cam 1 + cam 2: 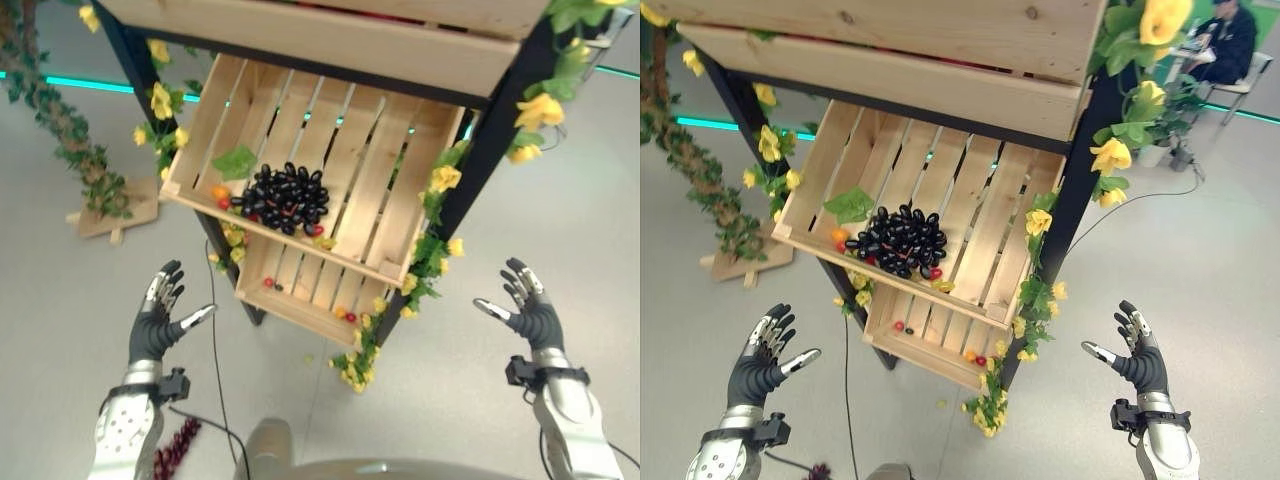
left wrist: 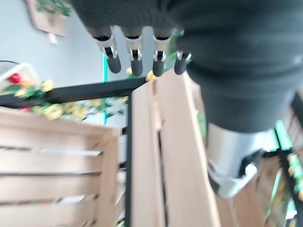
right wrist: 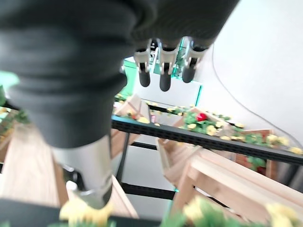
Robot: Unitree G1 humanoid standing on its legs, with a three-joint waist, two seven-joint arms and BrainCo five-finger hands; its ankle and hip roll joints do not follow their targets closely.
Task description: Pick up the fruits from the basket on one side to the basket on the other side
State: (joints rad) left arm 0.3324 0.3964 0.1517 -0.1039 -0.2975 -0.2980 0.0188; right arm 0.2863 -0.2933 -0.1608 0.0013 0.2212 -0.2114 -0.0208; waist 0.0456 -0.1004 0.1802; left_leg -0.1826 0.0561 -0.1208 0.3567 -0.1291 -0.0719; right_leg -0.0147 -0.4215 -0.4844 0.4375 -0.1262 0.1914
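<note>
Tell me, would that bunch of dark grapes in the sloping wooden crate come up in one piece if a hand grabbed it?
Probably yes. The dark grapes look like many small oval berries held together in one bunch, though some may drop off and roll. The crate tilts toward its front lip, so loose ones would likely gather there. They look soft enough to bruise. Both the left hand and right hand hang open, away from it.

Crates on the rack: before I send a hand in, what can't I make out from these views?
- Top crate: contents hidden behind its front board; a sliver of red shows.
- Bottom crate: rear part covered by the middle crate above.
- Small red and orange fruits beside the grapes: too small to identify.
- Both hands, left and right, open, far from any crate.
</note>
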